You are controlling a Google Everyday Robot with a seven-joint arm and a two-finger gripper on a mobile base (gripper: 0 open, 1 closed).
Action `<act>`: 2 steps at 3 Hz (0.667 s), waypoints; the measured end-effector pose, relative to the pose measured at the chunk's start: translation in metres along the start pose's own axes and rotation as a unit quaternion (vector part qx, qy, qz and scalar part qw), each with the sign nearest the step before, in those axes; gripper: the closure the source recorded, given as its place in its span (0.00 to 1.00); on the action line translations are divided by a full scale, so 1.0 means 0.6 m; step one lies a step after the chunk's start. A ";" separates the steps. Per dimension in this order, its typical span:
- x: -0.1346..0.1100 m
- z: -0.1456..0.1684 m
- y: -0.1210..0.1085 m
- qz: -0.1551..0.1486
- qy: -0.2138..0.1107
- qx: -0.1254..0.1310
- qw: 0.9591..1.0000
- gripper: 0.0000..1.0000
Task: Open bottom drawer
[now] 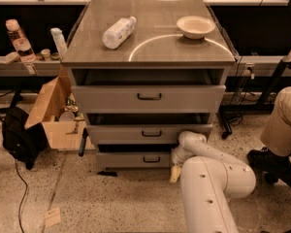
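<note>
On the counter (155, 52) a bottle (119, 32) lies left of a bowl (196, 26), and the gripper (175, 170) sits low at the bottom drawer's (131, 160) right end.

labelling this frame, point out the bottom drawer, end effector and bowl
bottom drawer (126, 160), camera view, left half of front
end effector (175, 169), camera view, tip by drawer's right end
bowl (196, 26), camera view, inside centre
</note>
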State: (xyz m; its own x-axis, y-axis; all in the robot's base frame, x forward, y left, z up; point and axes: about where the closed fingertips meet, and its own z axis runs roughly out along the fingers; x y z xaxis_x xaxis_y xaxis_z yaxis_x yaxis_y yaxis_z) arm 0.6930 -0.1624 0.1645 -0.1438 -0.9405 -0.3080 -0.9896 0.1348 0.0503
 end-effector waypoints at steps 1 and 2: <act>-0.001 -0.005 0.006 0.002 -0.001 -0.013 1.000 0.23; -0.004 -0.014 0.006 0.002 -0.001 -0.013 1.000 0.47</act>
State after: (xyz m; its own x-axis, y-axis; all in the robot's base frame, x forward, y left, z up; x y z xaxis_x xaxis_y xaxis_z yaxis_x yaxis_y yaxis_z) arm 0.6897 -0.1622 0.1734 -0.1483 -0.9394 -0.3091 -0.9884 0.1309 0.0766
